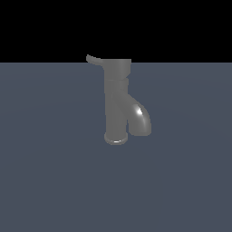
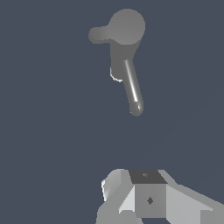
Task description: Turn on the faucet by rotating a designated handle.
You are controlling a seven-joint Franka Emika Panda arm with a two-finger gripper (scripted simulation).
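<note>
The dark-grey faucet (image 1: pixel 117 102) stands upright on its flared base in the middle of the exterior view, with its thick spout (image 1: pixel 141 118) curving down toward the exterior view's right. The thin handle (image 1: pixel 93 59) sticks out from the top cap toward the exterior view's left. From above, the wrist view shows the round cap of the faucet (image 2: pixel 127 27), the handle (image 2: pixel 97 34) as a short stub, and the long spout (image 2: pixel 133 89). My gripper (image 2: pixel 131 183) shows only in the wrist view, well apart from the faucet. Its fingers (image 2: pixel 114 186) sit together with nothing between them.
A flat, plain blue-grey floor (image 1: pixel 50 172) surrounds the faucet on all sides. A black background lies beyond its far edge. No other objects show.
</note>
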